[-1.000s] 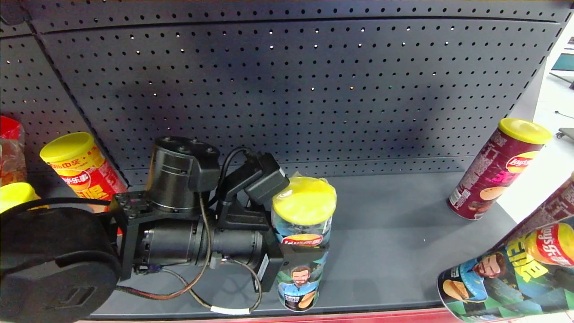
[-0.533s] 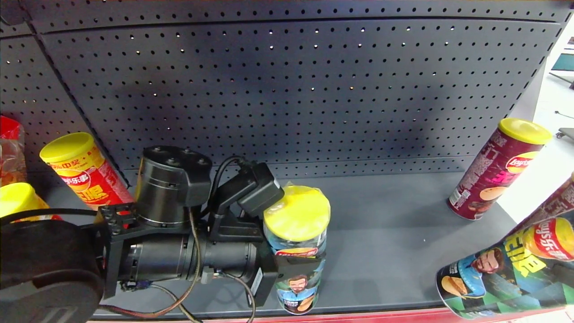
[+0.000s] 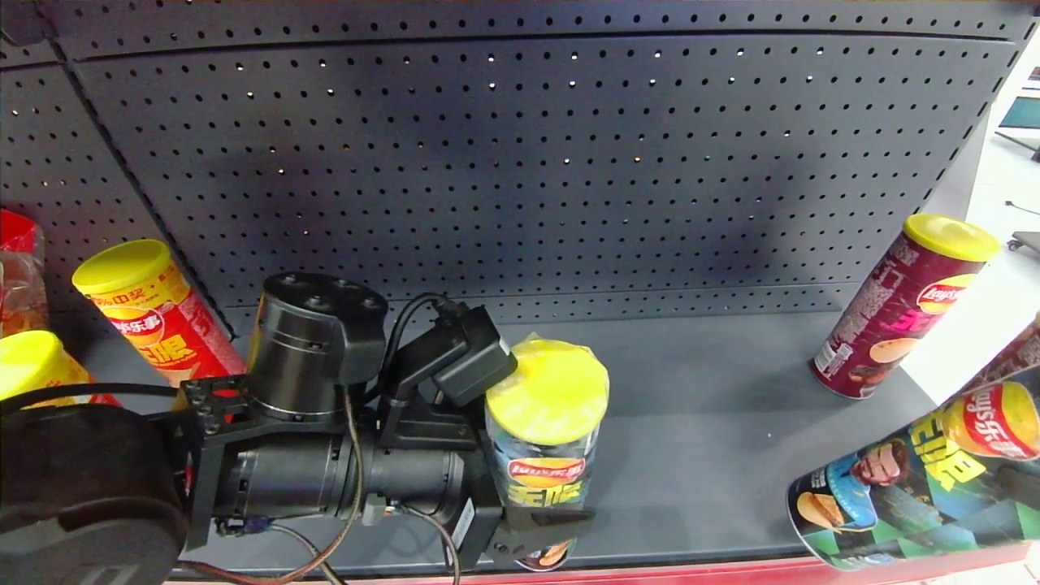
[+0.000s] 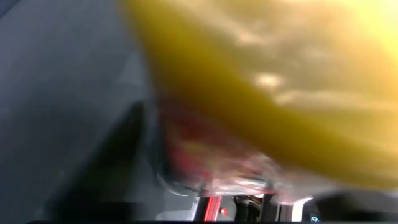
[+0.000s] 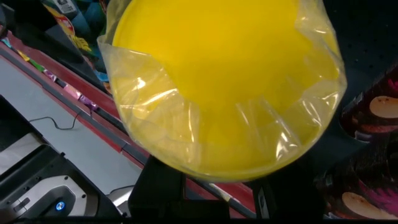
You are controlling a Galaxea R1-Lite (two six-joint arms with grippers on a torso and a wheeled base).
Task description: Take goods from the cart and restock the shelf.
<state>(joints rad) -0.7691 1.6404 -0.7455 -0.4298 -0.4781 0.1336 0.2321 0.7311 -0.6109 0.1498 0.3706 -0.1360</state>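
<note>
You had the left gripper (image 3: 552, 524) opening around the blue chip can (image 3: 546, 455), one dark finger (image 3: 543, 517) low across its body, the can upright at the shelf's (image 3: 715, 422) front edge. Your right gripper (image 5: 217, 196) held a green can (image 3: 894, 504), tilted, just off the shelf's front right corner.

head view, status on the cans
Left end effector opening around blue can, upright at shelf front. Right end effector holds green can, tilted. Maroon can nearby.
</note>
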